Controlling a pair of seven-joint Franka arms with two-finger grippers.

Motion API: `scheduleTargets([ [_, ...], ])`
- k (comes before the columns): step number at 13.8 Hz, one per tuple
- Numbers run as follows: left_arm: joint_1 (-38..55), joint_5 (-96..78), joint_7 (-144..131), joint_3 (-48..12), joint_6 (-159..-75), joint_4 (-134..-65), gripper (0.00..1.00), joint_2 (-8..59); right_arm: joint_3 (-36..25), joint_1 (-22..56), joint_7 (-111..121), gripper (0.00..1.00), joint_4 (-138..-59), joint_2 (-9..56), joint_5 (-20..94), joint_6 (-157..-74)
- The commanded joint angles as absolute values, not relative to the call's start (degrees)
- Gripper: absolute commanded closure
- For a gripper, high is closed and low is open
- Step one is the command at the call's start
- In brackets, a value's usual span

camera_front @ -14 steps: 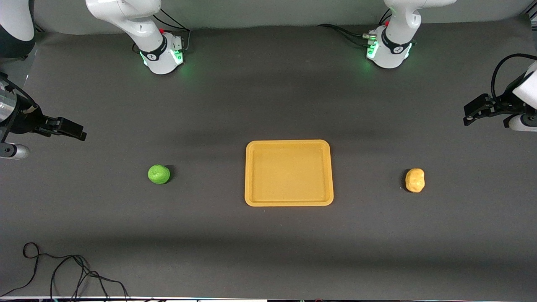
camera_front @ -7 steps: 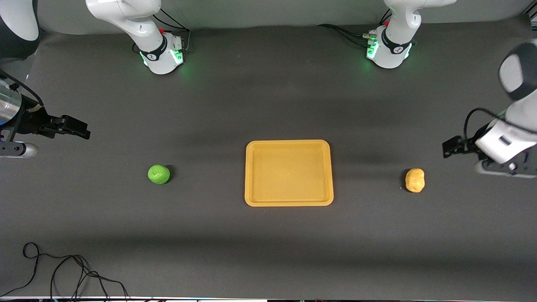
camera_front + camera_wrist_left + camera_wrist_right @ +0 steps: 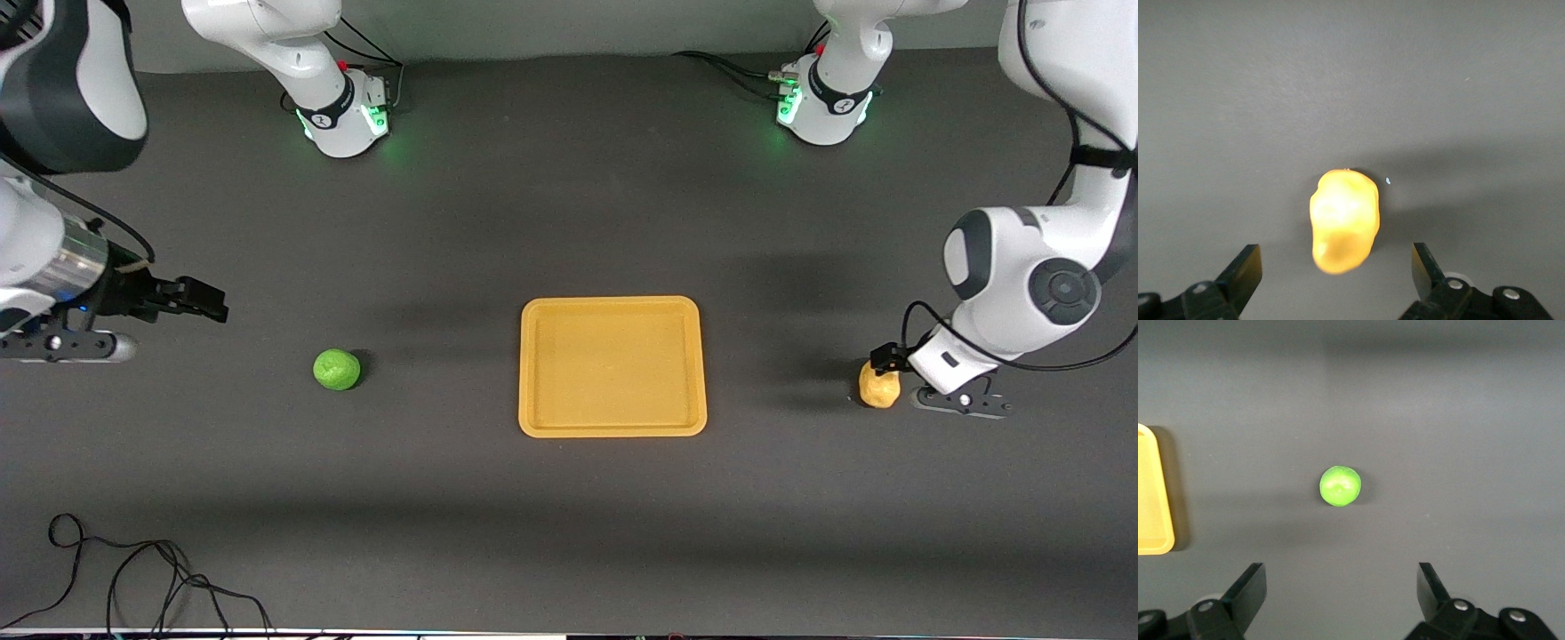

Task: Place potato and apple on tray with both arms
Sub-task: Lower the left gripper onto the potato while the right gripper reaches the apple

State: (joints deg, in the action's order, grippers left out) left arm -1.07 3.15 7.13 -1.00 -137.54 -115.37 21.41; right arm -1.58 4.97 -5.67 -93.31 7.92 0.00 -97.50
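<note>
Left gripper [image 3: 1337, 277] hovers spread over the potato [image 3: 878, 388]; right gripper [image 3: 1341, 597], also spread, hangs above the apple [image 3: 337, 369] beside the tray [image 3: 612, 429].

Mustard tray [image 3: 613, 428] mid-bench, bare; green apple [image 3: 337, 369] toward the right arm's end, tan potato [image 3: 878, 390] toward the left's.
</note>
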Motion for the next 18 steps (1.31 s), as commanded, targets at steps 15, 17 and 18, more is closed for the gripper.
scheduleTargets([
  [15, -0.18, 6.94, 1.52, -1.49, -143.90, -114.79, 0.65, 26.91, 1.23, 5.27, -6.50, 0.00, -127.18, 20.20, -0.43, -148.43],
  [17, 1.92, 6.94, -3.75, -3.33, -136.62, -110.59, 0.65, 24.88, 1.23, 5.19, -8.25, 0.00, -126.91, 23.36, -0.53, -152.91],
  [18, 2.54, 6.86, -7.96, -5.08, -133.01, -107.70, 0.65, 24.61, 1.23, 5.27, -8.44, 0.00, -126.83, 24.07, -0.53, -153.97],
])
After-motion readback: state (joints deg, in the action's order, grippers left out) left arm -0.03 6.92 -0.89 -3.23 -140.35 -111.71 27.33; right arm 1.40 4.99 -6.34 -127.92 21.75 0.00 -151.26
